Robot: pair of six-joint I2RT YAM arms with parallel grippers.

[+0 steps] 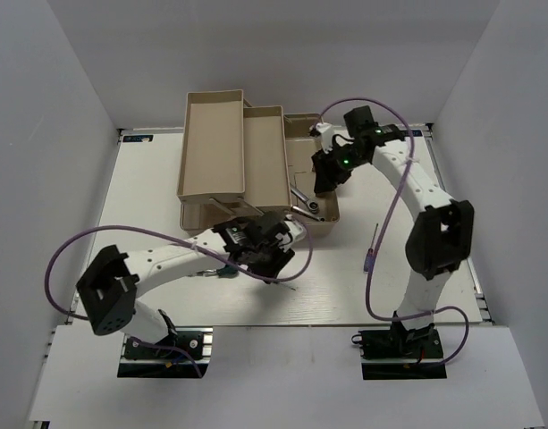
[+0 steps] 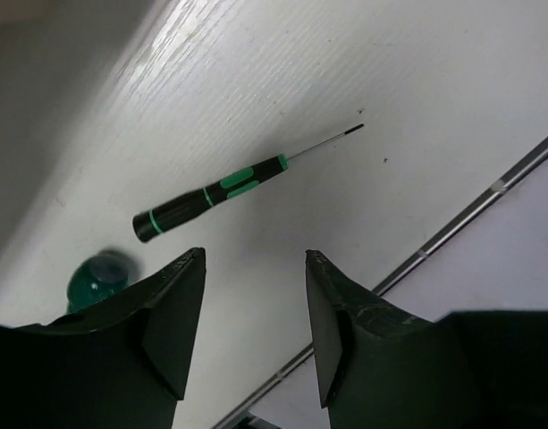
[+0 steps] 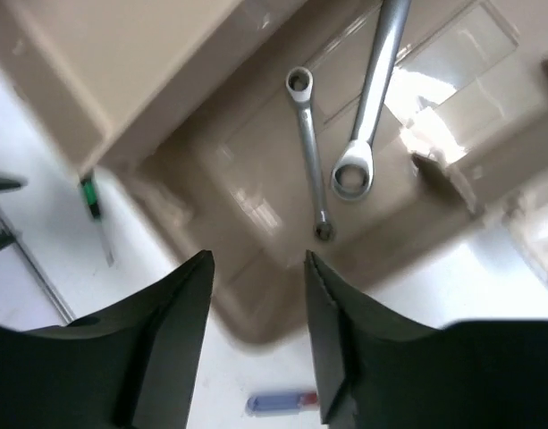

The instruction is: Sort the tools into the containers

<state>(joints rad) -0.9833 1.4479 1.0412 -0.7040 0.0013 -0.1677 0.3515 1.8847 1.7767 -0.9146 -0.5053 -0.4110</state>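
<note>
White worktop (image 2: 417,80): one slim black-and-green screwdriver (image 2: 211,197) and one blue-handled screwdriver, loose. Left fingers (image 2: 171,317) open, empty; I should straddle the black-and-green handle squarely. Right fingers (image 3: 175,331) open, empty, above two wrenches (image 3: 309,152).

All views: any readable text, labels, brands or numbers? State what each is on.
No readable text in any view.
Black-and-green screwdriver handle: green bands only, no print visible.
Small wrench and large wrench in the toolbox base: any stamping is too blurred to read.
Fold-out trays: plain beige, no label.
</note>
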